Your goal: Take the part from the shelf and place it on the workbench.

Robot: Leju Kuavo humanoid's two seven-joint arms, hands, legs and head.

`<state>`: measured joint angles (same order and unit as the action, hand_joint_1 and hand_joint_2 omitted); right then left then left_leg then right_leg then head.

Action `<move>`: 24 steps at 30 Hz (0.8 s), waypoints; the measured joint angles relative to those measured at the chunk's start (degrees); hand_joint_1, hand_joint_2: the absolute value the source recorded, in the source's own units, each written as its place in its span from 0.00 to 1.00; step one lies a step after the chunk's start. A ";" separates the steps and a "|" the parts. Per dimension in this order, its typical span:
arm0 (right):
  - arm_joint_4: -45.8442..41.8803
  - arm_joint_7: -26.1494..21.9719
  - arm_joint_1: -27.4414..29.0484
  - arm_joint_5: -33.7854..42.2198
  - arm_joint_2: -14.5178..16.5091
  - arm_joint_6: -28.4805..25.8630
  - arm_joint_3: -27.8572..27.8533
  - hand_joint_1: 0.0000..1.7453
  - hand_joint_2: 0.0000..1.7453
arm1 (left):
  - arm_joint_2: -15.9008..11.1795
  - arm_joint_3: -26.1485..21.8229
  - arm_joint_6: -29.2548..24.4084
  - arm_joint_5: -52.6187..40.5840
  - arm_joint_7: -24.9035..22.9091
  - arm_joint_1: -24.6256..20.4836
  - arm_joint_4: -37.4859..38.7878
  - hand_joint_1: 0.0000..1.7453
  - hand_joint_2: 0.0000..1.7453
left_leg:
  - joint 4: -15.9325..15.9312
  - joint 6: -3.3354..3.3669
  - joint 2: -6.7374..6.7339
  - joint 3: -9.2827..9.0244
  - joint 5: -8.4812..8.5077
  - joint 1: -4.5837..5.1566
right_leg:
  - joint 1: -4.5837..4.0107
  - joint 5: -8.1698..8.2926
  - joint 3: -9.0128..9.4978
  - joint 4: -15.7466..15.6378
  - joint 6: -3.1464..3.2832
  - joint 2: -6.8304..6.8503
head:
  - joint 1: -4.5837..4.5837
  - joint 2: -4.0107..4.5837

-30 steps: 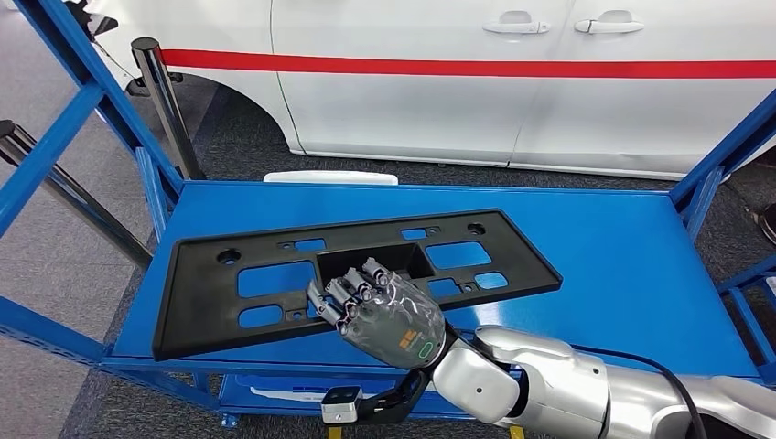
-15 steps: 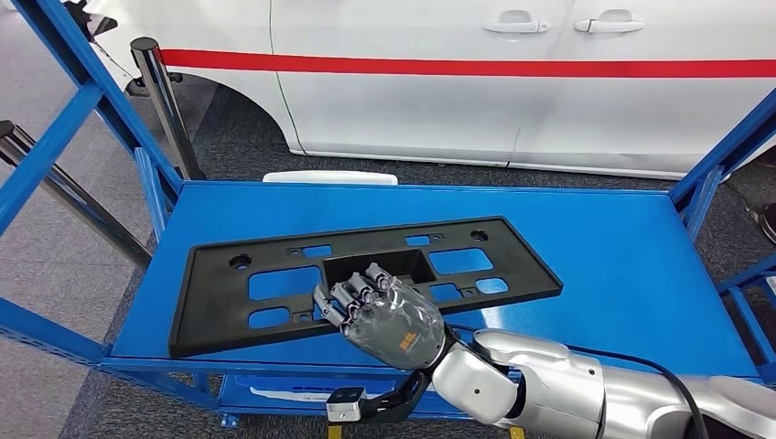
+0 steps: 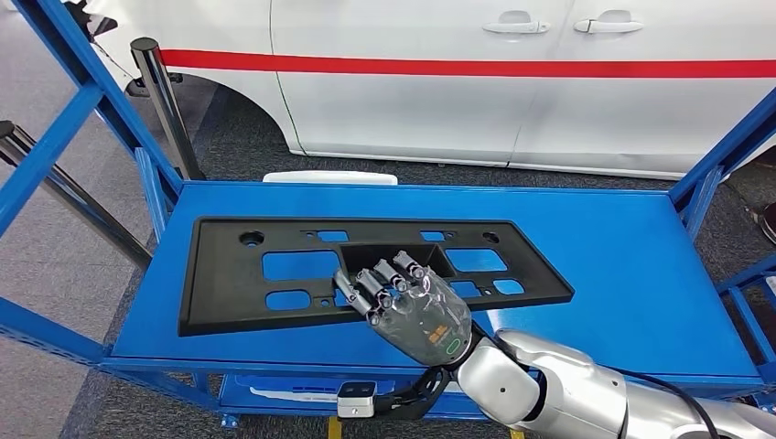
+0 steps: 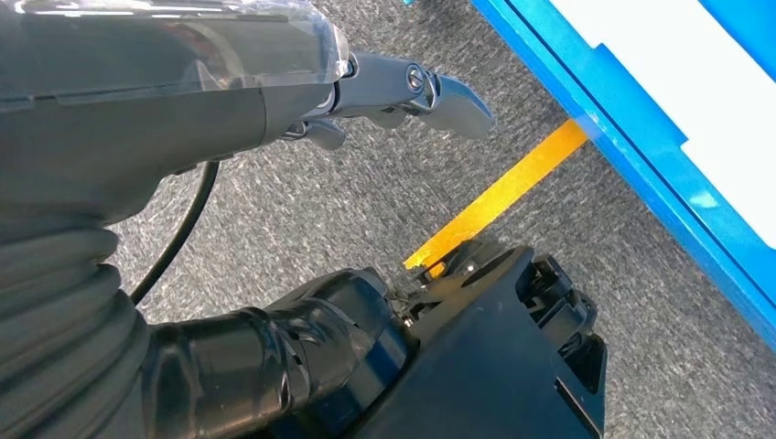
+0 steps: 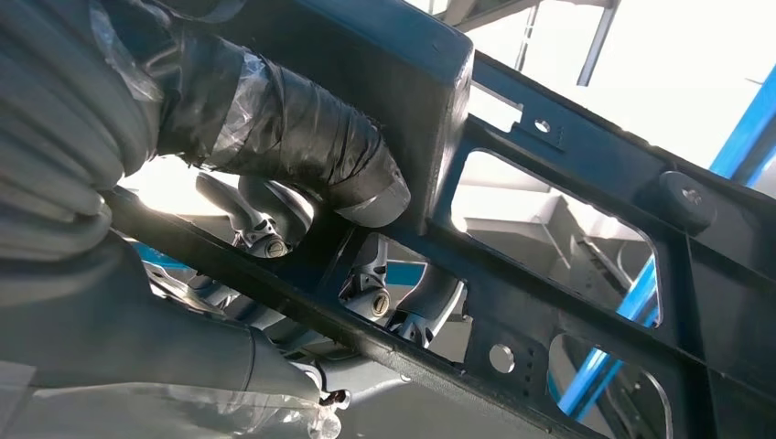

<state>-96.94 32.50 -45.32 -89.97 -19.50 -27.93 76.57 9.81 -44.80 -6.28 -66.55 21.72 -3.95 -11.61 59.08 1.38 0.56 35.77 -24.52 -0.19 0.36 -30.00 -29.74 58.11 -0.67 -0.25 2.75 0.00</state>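
The part [image 3: 229, 274] is a long flat black plastic panel with several rectangular cut-outs, held up above the blue shelf deck [image 3: 622, 265]. My right hand [image 3: 412, 306] grips its near edge around the middle, fingers over the top. From below, the right wrist view shows the part [image 5: 567, 274] close up, with my taped thumb [image 5: 302, 137] pressed against its underside and fingers showing through the openings. My left hand [image 4: 274, 82] hangs beside my body over the grey floor, holding nothing, one finger stretched out.
A white car [image 3: 512, 82] with a red stripe stands just behind the shelf. Blue frame beams [image 3: 64, 128] rise on the left and right ends, with a grey post [image 3: 165, 101] at the back left. A yellow floor line [image 4: 494, 206] runs under the shelf's front edge.
The part has swung round to lie squarer with the shelf and has shifted right. My right hand has moved right with it, still gripping the near edge.
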 joint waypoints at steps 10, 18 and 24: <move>-0.75 -1.44 1.74 0.01 -0.48 0.05 -2.89 1.00 1.00 | 0.00 -0.29 -0.48 0.21 -0.72 0.00 0.00 0.00 1.00 | 0.00 0.00 0.00 -0.01 0.00 0.00 | -0.01 0.00 0.00 0.01 0.00 0.00 | 0.00 0.00; -0.83 -2.55 2.95 0.01 -0.49 0.02 -4.03 1.00 1.00 | 0.00 -0.29 -1.83 -0.39 -1.79 -0.01 -0.01 0.00 1.00 | 0.00 0.00 0.00 -0.01 0.00 0.00 | -0.01 0.00 0.01 0.00 0.00 0.00 | 0.00 0.00; -0.54 -4.23 5.71 0.00 -0.34 -0.50 -5.54 1.00 1.00 | 0.00 -0.30 -2.98 -0.68 -2.15 -0.02 0.00 0.00 1.00 | 0.00 0.00 0.01 0.00 0.00 0.00 | -0.01 0.00 0.02 0.00 0.00 0.01 | 0.00 0.00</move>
<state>-97.48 28.27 -39.62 -89.97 -19.84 -28.44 71.02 9.81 -45.10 -9.26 -67.24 19.57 -3.97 -11.61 59.08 1.38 0.58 35.77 -24.52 -0.19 0.36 -30.00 -29.71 58.11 -0.67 -0.23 2.75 0.00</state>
